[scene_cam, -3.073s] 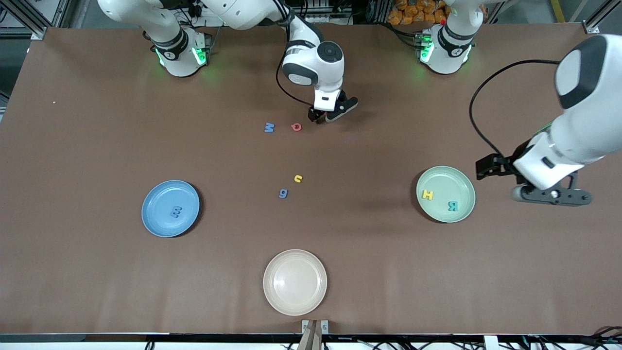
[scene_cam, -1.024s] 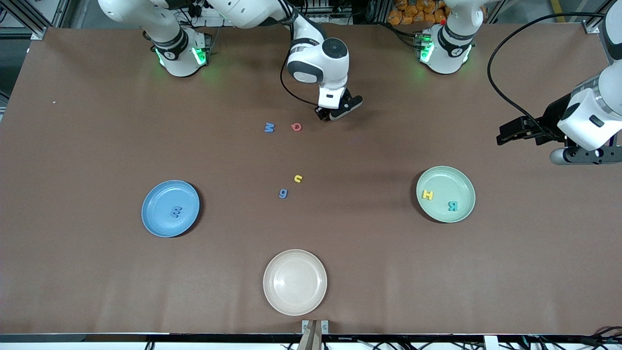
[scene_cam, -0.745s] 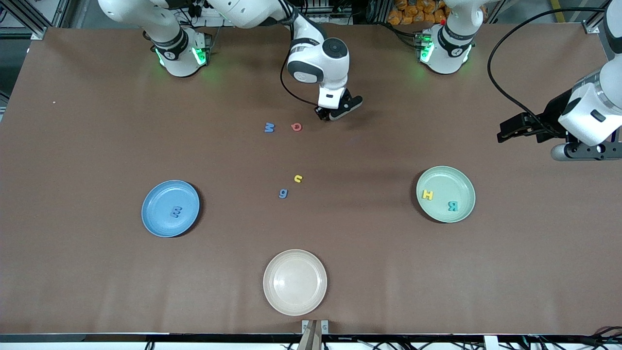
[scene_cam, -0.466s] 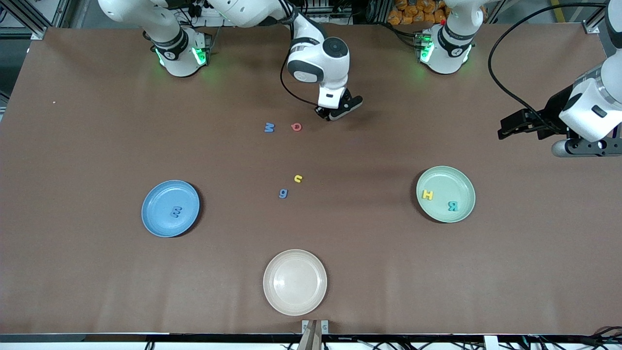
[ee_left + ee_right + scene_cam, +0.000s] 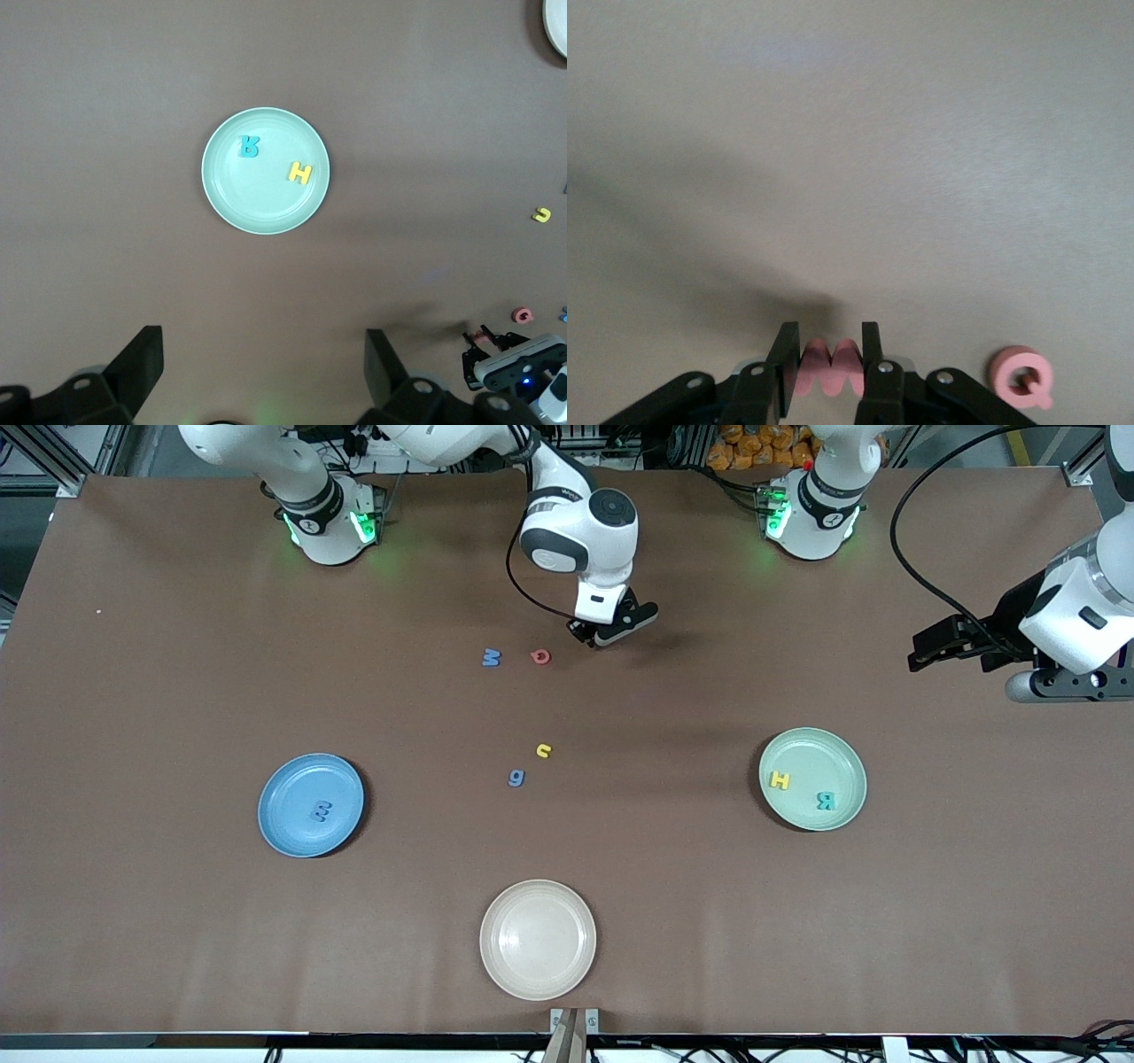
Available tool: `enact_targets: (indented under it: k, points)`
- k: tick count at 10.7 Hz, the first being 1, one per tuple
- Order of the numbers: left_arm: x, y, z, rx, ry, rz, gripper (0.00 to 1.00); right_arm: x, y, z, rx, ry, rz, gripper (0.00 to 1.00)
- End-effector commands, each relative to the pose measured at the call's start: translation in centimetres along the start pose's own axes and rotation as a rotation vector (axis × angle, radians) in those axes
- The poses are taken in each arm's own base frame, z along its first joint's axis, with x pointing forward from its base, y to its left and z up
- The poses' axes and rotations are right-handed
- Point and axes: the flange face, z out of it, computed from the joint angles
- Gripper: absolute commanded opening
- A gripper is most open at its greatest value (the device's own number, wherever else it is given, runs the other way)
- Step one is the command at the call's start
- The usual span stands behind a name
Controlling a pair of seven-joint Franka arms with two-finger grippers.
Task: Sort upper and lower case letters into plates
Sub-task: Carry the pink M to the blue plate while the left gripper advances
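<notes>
My right gripper [image 5: 588, 636] is shut on a pink letter [image 5: 830, 367], low over the table beside a red Q [image 5: 539, 656]. A blue M [image 5: 491, 657] lies next to the Q. A yellow u [image 5: 544, 750] and a blue g [image 5: 516, 778] lie mid-table. The blue plate [image 5: 288, 779] holds a dark blue m [image 5: 321, 810]. The mint plate [image 5: 833, 757] holds a yellow H [image 5: 779, 779] and a teal R [image 5: 825, 800]. My left gripper [image 5: 1059, 682] is open and empty, high up at the left arm's end, with the mint plate [image 5: 266, 208] below it.
A cream-beige plate [image 5: 538, 939] sits bare near the table's front edge, nearer the front camera than the loose letters. The two robot bases stand along the table's edge farthest from that camera.
My left arm has pulled away from the mint plate and risen toward the table's end. My right gripper has stayed by the red Q, shifting only slightly.
</notes>
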Motion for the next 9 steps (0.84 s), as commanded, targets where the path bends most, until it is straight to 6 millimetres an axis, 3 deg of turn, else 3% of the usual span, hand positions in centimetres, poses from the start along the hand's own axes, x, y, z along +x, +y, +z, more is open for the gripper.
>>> enact_targets:
  k: [1,4,5,7,9]
  points:
    - [-1.8,0.7,-0.4,-0.003,-0.004,-0.013,1.00,2.4,4.6,-1.2,-0.026,-0.002,0.078,0.00]
    - [-3.3,1.8,-0.8,0.014,0.005,-0.001,1.00,7.1,14.6,-1.1,-0.030,-0.005,0.133,0.00]
    - [-3.3,1.7,-0.9,0.017,0.007,0.004,1.00,8.1,18.0,-1.8,-0.043,-0.008,0.131,0.00]
    - [-3.0,1.7,-0.9,0.063,0.022,0.029,1.00,9.7,26.6,-4.8,-0.082,-0.025,0.152,0.00]
    - [-3.1,2.7,-0.8,0.072,0.025,0.049,1.00,10.3,35.0,-6.2,-0.102,-0.050,0.176,0.00]
